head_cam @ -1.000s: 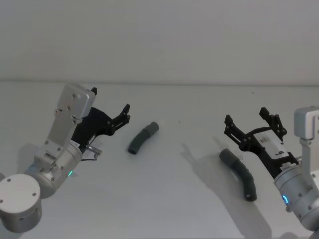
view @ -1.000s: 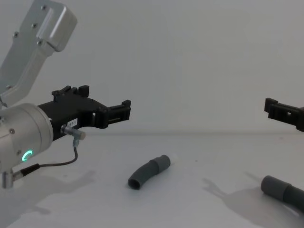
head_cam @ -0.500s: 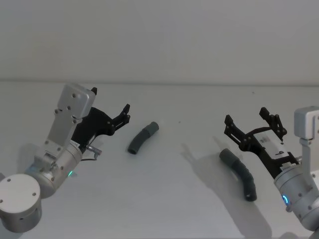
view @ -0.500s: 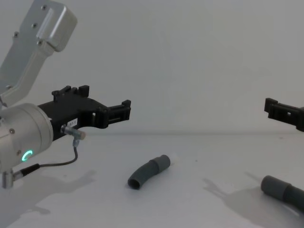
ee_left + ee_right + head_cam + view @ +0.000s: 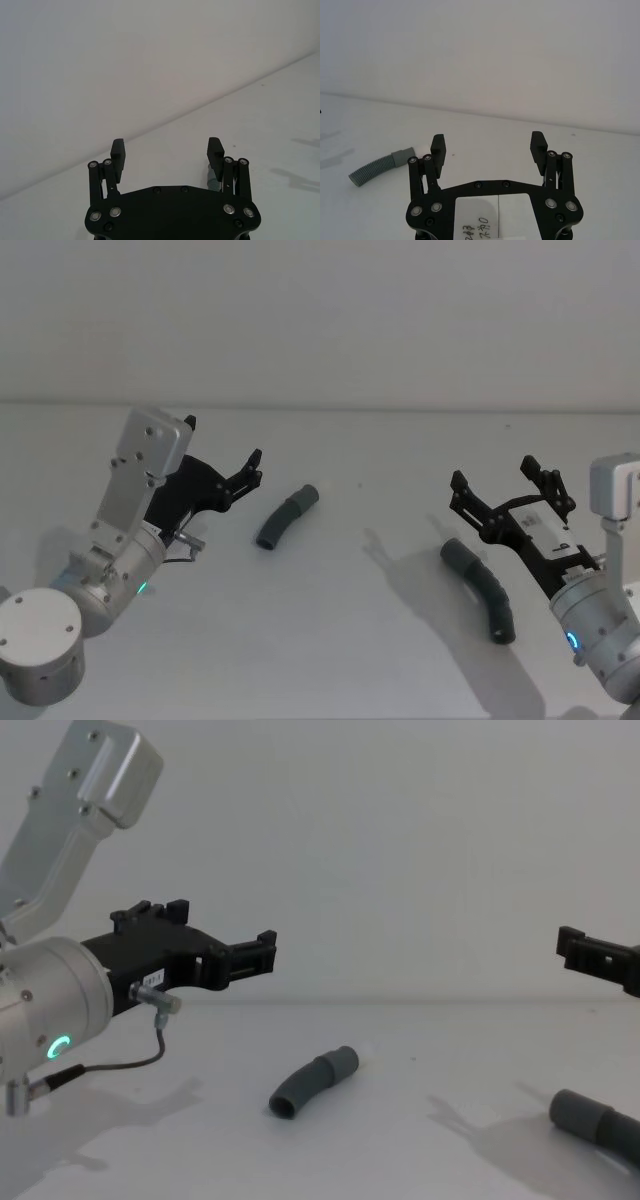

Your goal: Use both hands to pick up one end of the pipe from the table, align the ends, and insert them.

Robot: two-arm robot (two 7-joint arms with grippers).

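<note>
With both spread wide, your left gripper point(image 5: 252, 468) pointed toward the curved dark grey elbow tube point(image 5: 285, 518) just beyond it, while your right gripper point(image 5: 493, 473) hung over the cuffed grey tube point(image 5: 481, 587).

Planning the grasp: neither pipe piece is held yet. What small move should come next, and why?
Probably lower the left gripper toward the left pipe piece, lying on the table nearest it: its jaws stand open and empty. The right gripper, also open, hovers beside the right pipe piece.

dark grey pipe point(image 5: 285, 519), white tip point(image 5: 365, 1051), black left hand point(image 5: 254, 467), black right hand point(image 5: 493, 472), white-grey table point(image 5: 330, 640)
</note>
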